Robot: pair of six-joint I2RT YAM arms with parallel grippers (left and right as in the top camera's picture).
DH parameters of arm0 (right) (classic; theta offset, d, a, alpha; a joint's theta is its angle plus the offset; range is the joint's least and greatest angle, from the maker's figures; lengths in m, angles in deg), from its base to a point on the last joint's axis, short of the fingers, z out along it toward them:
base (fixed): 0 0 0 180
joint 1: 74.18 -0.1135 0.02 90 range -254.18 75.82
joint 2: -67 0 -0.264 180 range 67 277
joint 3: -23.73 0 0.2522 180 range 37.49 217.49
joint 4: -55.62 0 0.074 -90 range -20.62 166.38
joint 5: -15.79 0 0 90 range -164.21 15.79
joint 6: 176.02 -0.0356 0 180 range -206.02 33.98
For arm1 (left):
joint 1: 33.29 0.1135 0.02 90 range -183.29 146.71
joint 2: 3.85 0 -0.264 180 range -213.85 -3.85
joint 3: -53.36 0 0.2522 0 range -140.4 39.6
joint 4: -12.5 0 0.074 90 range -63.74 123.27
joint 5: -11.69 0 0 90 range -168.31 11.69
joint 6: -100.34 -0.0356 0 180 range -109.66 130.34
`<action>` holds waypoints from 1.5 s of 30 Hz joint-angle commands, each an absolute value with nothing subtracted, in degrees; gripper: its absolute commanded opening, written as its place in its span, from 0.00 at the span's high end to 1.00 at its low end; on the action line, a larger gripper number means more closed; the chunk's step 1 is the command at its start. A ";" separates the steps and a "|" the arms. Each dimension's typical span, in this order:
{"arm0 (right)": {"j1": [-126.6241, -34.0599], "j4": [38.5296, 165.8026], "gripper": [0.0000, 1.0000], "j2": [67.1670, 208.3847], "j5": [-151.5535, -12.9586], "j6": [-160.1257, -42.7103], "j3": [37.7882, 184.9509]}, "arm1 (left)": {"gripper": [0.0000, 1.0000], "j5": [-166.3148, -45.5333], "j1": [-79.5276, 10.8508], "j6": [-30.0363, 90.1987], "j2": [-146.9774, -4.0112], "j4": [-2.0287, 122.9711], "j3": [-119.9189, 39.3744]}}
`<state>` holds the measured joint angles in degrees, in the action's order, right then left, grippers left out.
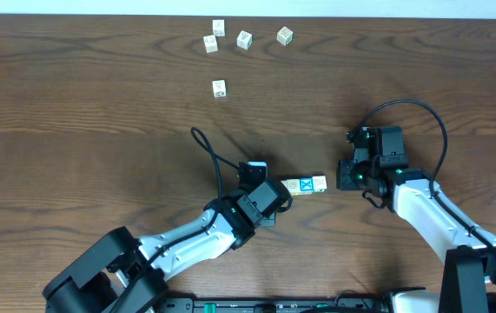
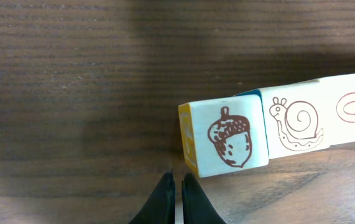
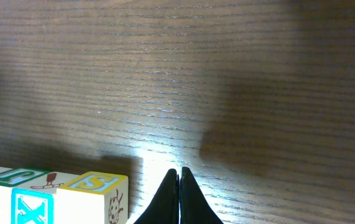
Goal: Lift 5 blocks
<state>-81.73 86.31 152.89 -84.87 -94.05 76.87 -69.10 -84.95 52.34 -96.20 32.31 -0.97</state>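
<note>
Both grippers are clenched tight on nothing. The left gripper [image 2: 177,178] has the acorn block [image 2: 230,138] just beside it at 1 o'clock. The right gripper [image 3: 178,172] has the row's end at 8 o'clock. The blocks [image 1: 305,185] sit in one touching row on the table [image 1: 100,104] between the two. I count three from overhead and can't tell beyond that. Five loose cubes [image 1: 244,39] lie well apart at 12 o'clock.
</note>
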 commanded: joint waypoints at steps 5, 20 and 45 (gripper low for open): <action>-81.18 86.27 0.99 153.37 -84.76 -93.66 77.83 | 0.93 -67.08 -85.08 51.97 -95.96 32.16 -0.36; -81.18 86.09 0.99 153.37 -84.76 -93.66 77.83 | 0.93 -67.06 -85.08 51.34 -96.01 31.50 -0.36; -81.18 86.09 0.99 153.37 -84.76 -93.66 77.83 | 0.93 -67.32 -87.66 51.38 -96.01 31.54 -0.36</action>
